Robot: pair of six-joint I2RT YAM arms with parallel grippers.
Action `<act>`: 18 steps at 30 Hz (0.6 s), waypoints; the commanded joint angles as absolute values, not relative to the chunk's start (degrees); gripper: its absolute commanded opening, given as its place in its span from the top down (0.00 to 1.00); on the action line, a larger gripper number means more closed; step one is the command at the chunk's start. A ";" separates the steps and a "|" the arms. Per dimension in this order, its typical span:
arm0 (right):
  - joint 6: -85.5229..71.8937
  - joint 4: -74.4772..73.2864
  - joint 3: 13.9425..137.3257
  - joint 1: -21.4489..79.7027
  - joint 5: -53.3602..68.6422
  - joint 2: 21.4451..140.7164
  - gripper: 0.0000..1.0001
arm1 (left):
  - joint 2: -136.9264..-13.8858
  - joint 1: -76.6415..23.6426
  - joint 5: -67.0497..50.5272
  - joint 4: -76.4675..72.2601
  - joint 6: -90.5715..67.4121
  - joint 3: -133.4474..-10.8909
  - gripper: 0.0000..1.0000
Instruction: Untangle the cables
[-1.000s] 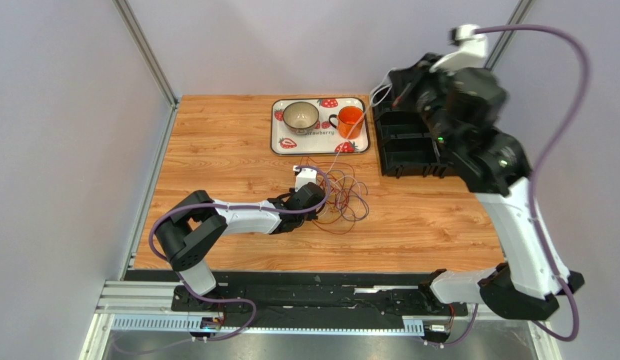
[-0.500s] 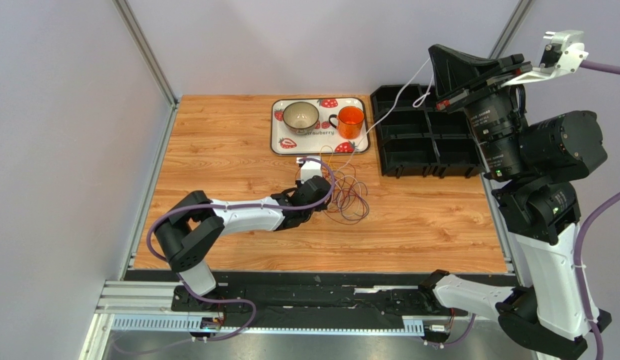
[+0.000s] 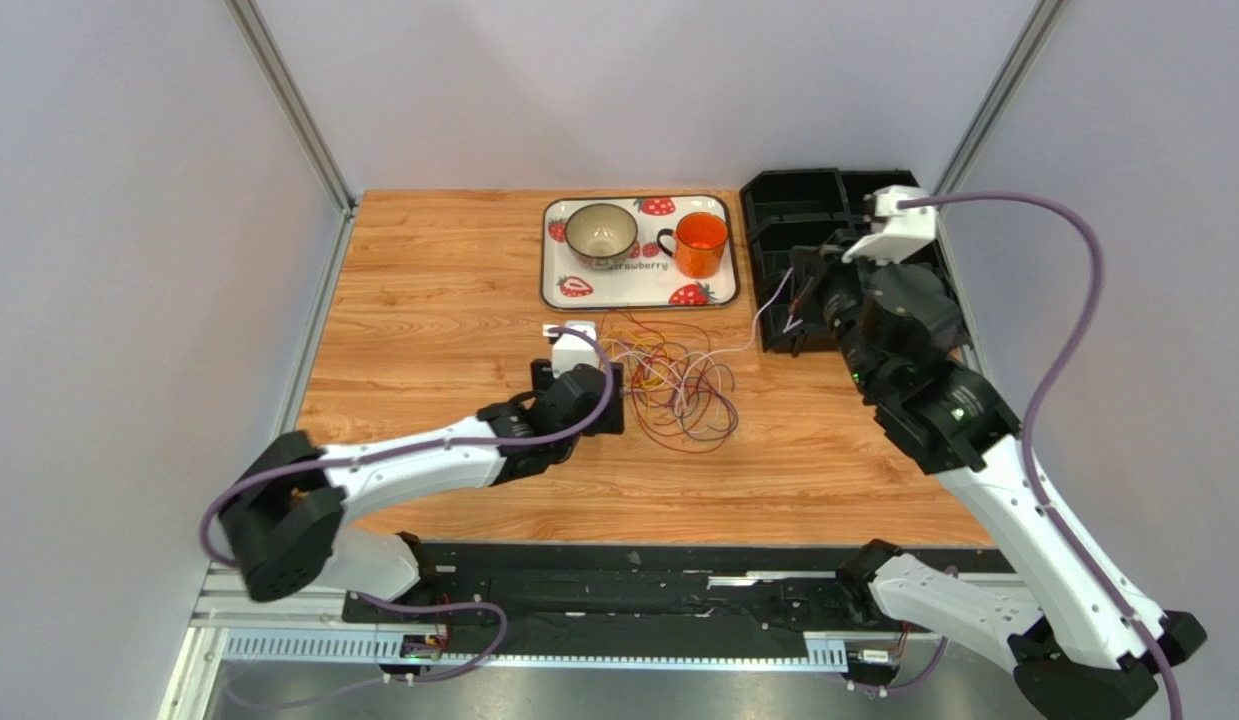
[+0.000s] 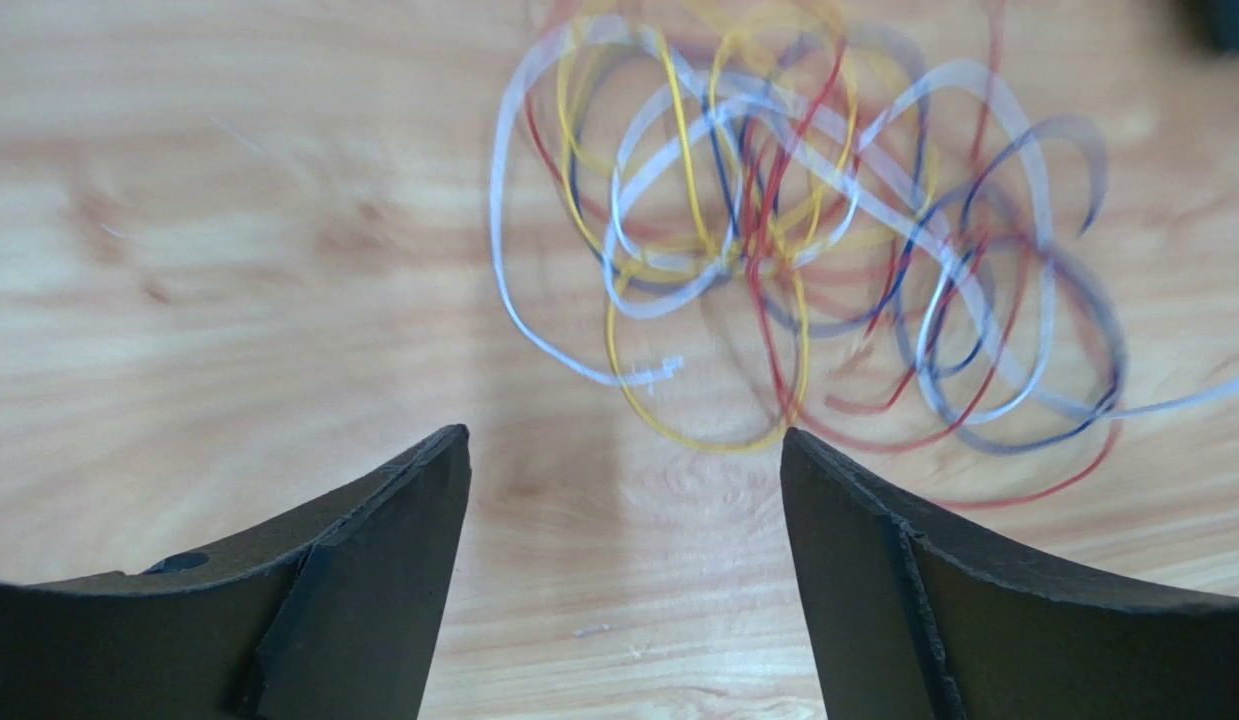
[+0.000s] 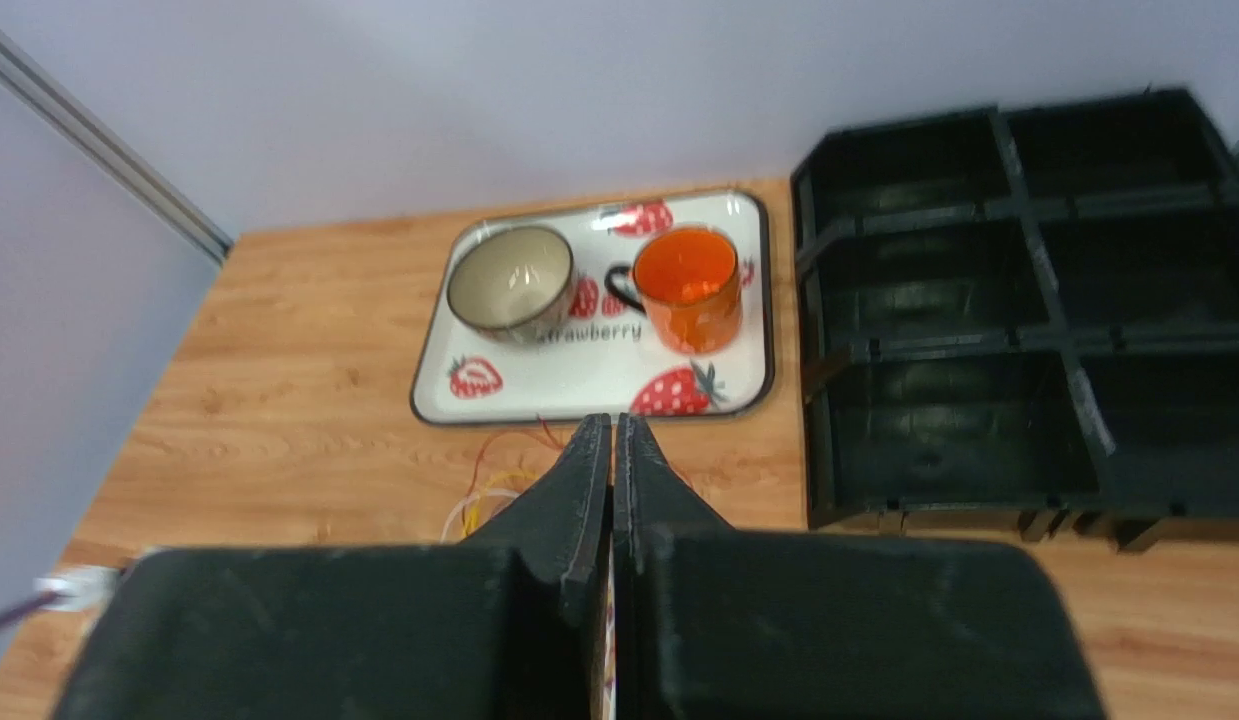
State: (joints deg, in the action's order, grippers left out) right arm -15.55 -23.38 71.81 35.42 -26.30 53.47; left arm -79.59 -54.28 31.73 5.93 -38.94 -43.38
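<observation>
Light, limp cables point(image 4: 791, 255) should snag easily; pinch the free end point(image 4: 667, 366) at frame centre. Left gripper point(image 4: 625, 495) gapes empty; right gripper point(image 5: 612, 450) clamps a white strand point(image 3: 763, 315).

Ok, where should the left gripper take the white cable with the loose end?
Probably the white cable at its outermost arc, just past the loose end, coming down from above with the open left gripper. That stretch lies alone on bare wood, apart from the other cables, so one strand gets caught.
</observation>
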 commanded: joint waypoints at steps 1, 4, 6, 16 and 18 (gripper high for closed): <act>-21.44 -28.04 69.79 35.24 -23.31 56.76 1.00 | -68.74 -53.88 40.25 5.99 -34.11 -39.57 0.15; -24.51 -27.60 68.47 35.24 -14.87 62.12 1.00 | -65.31 -51.95 39.03 1.15 -35.76 -33.94 0.15; -25.57 -25.58 68.29 35.42 -8.98 66.85 1.00 | -63.21 -51.59 37.18 -1.74 -35.43 -31.56 0.16; -20.76 -22.15 78.21 36.47 1.40 88.13 0.99 | -62.14 -51.24 38.23 -4.22 -37.09 -28.83 0.17; -19.43 -22.50 79.88 36.91 1.58 90.60 0.97 | -62.49 -51.15 38.23 -4.39 -37.26 -28.83 0.18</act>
State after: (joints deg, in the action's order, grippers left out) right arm -22.50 -25.76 74.22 35.88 -2.72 87.88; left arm -63.37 -51.46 37.15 -1.39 -36.73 -28.73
